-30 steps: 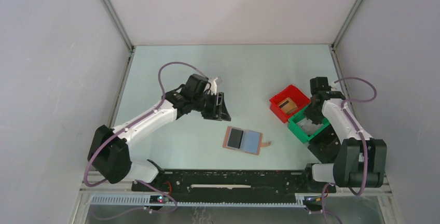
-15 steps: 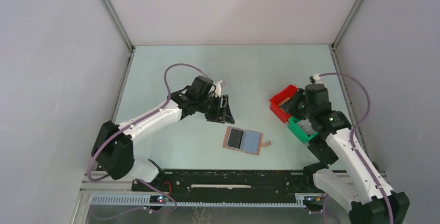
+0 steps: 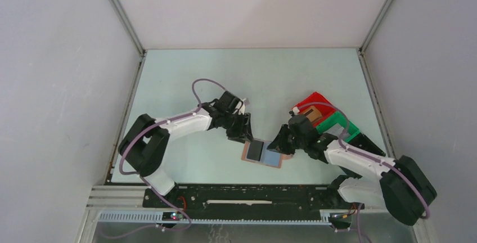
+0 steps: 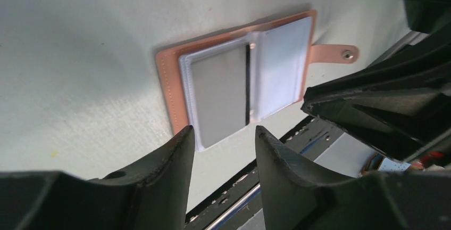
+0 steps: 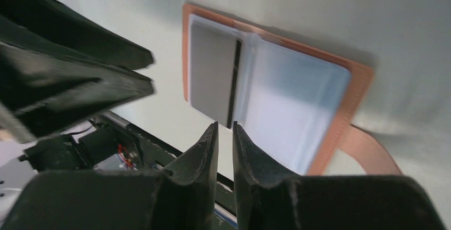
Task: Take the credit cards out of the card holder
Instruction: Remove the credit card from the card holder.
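The card holder (image 3: 272, 154) lies open and flat on the table, tan outside with two blue-grey inner panels. A dark grey card (image 3: 256, 150) sits in its left panel. My left gripper (image 3: 245, 137) is open and hovers at the holder's far left corner. In the left wrist view its jaws (image 4: 223, 134) frame the near edge of the card (image 4: 218, 99), and the side tab (image 4: 332, 54) shows. My right gripper (image 3: 278, 144) is over the holder's right side. Its fingers (image 5: 224, 126) are nearly together and empty, above the holder's middle fold next to the card (image 5: 210, 75).
A red bin (image 3: 311, 101) holding a brown item and a green bin (image 3: 336, 120) stand at the right, behind the right arm. The black base rail (image 3: 253, 193) runs along the near edge. Both grippers crowd the holder, close to each other.
My right arm has swung from the bins leftward and down to the card holder. My left gripper has moved nearer and down to the holder's far left corner.
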